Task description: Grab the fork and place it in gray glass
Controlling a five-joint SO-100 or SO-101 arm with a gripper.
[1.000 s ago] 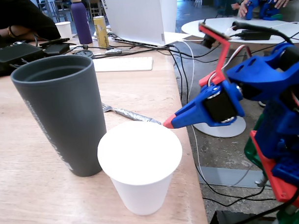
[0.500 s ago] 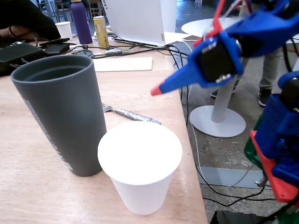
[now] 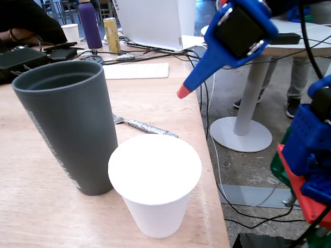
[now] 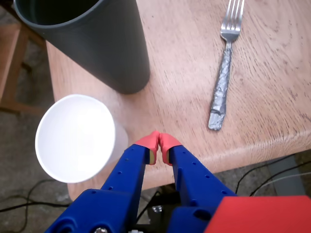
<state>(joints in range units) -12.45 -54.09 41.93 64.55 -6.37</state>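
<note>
In the wrist view the blue fingers (image 4: 159,141), red at the tips, are pressed together and hold nothing, raised above the near edge of the table (image 4: 272,92). The fork (image 4: 224,73) lies flat on the wood, right of the gray glass (image 4: 104,43) and apart from it. A white paper cup (image 4: 75,138) stands just beside the glass, near the table's edge.
</note>
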